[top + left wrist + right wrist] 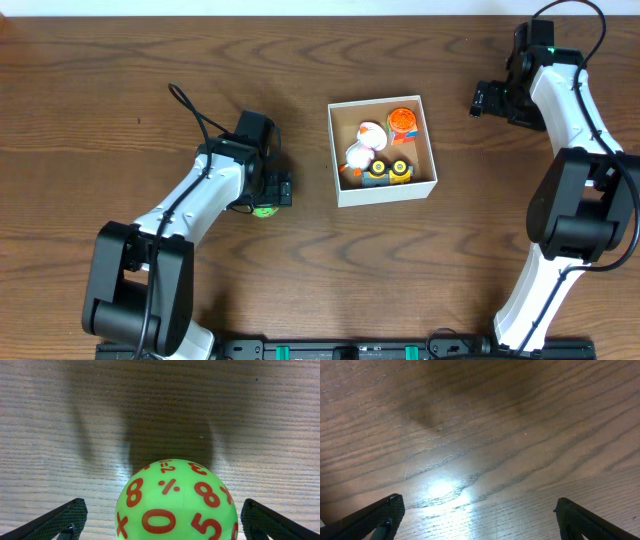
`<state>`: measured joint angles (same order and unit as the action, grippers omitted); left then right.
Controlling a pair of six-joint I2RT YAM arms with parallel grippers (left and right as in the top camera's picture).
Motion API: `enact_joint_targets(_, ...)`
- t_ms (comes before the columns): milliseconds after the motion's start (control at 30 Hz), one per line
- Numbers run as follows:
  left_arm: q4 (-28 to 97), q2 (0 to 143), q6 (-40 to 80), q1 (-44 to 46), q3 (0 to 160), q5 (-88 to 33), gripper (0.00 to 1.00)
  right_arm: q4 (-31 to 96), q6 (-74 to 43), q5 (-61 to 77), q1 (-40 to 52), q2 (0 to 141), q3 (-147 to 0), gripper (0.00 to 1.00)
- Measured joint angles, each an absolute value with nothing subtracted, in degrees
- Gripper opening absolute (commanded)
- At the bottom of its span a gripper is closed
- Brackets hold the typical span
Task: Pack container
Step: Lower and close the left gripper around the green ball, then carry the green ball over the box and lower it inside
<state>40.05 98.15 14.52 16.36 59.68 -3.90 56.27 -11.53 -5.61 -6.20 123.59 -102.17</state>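
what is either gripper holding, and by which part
Nothing is held. The left gripper straddles the green ball, open and not touching; the right gripper is open.

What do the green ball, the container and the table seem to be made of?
Green ball: likely smooth plastic or rubber; sheen, printed red numbers. Container: seemingly cardboard, matte; thin white walls, tan inside. Table: wood or wood-look laminate, glossy; grain, light glare.

Both arms are the same build: glossy white shells with chunky black joints and black bases. The left arm (190, 200) has a black cable (190, 108) looping off it. The right arm (575, 110) has one too, plus a tiny green LED (548, 50). The gripper fingers (55, 522) are black with a knurled texture.
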Motion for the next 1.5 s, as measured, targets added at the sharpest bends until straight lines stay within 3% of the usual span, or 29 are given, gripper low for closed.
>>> enact_joint_targets(567,41.21,98.15,13.69,16.38,59.68,-3.88,0.63,56.27,-11.53,-5.61,-6.2,123.59,-102.17,0.99)
enact_joint_targets(867,41.23,98.15,13.5,16.38,59.68,-3.88,0.61,56.27,-11.53,-5.58,-6.2,123.59,-102.17,0.99)
enact_joint_targets(1000,41.23,98.15,13.61,16.38,59.68,-3.88,0.56,56.27,-11.53,-5.58,-6.2,123.57,-102.17,0.99)
enact_joint_targets(1500,41.39,94.24,13.32,16.36,63.9,-3.88,0.56,56.27,-11.53,-5.58,-6.2,123.59,-102.17,0.99)
